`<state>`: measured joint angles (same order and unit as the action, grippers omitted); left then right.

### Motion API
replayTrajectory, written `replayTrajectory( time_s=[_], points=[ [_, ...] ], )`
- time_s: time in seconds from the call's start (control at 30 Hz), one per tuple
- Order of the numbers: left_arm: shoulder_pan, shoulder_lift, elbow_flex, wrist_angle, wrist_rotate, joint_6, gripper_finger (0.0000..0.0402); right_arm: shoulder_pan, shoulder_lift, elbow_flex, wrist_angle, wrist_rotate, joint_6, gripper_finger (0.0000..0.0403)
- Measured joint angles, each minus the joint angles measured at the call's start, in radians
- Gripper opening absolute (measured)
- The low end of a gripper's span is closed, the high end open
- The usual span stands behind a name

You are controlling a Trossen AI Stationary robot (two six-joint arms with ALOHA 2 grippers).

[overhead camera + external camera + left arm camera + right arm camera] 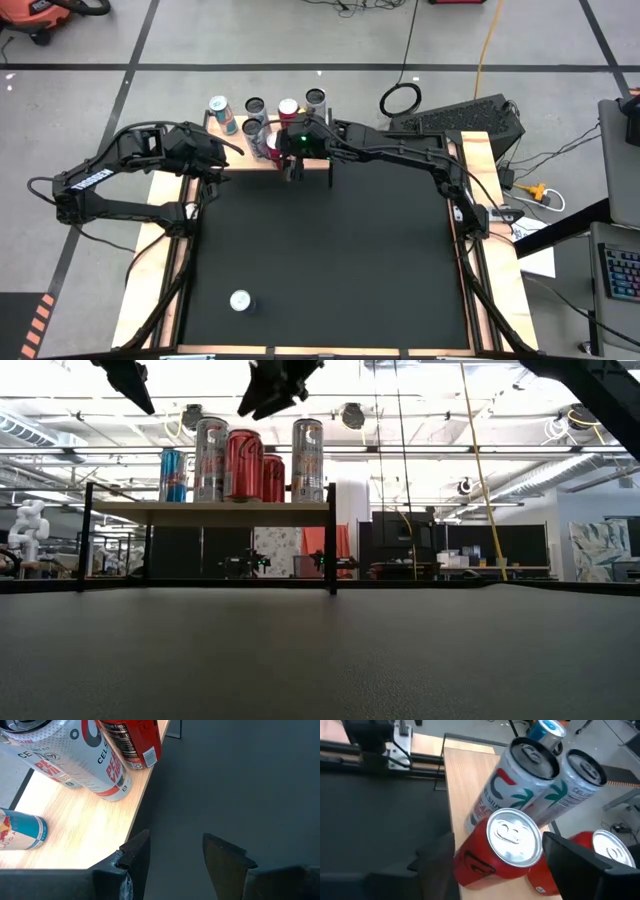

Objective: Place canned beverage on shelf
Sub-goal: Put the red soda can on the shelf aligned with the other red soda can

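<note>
Your left pincer (232, 150) is raised at the far left, fingers (135, 857) parted, empty. Your right pincer (272, 143) reaches in from the right, fingers (572, 857) spread.

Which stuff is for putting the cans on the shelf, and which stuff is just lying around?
For the job: shelf, cans on the shelf, lone can on the table, right claw above the cans, left claw by the shelf.
Just lying about: cable loop, yellow cord, both on the floor.
</note>
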<state>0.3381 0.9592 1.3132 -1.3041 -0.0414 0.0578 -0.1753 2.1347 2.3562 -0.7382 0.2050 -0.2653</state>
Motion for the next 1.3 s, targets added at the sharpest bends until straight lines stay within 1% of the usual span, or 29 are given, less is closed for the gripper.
replayTrajectory(
  time_s=[0.17,0.3,0.5,0.63,0.83,0.9,1.07,1.3],
  points=[
    [0.0,0.0,0.0,0.0,0.0,0.0,0.018,0.003,0.008,0.0,0.01,-0.002,-0.035,0.025],
    [0.0,0.0,0.0,0.0,0.0,0.0,0.018,0.002,0.007,0.0,0.009,-0.001,-0.035,0.0213],
    [0.0,0.0,0.0,0.0,0.0,0.001,0.018,0.003,0.007,0.0,0.009,-0.012,-0.038,0.0139],
    [0.0,0.0,0.0,0.001,0.0,0.001,0.018,0.002,0.007,0.0,0.02,-0.104,-0.037,0.0084],
    [0.0,0.0,0.0,0.001,0.0,0.0,0.018,0.003,0.007,0.0,0.036,-0.106,-0.008,0.0011],
    [0.0,0.0,0.0,0.001,0.0,0.0,0.018,0.002,0.007,0.0,0.04,-0.106,-0.002,0.0003],
    [0.0,0.0,0.0,0.001,0.0,0.0,0.018,0.004,0.008,0.0,0.039,-0.106,0.007,0.0009],
    [0.0,0.0,0.0,0.002,0.0,0.0,0.018,0.008,0.055,0.0,0.031,-0.107,0.029,0.0001]
  ],
)
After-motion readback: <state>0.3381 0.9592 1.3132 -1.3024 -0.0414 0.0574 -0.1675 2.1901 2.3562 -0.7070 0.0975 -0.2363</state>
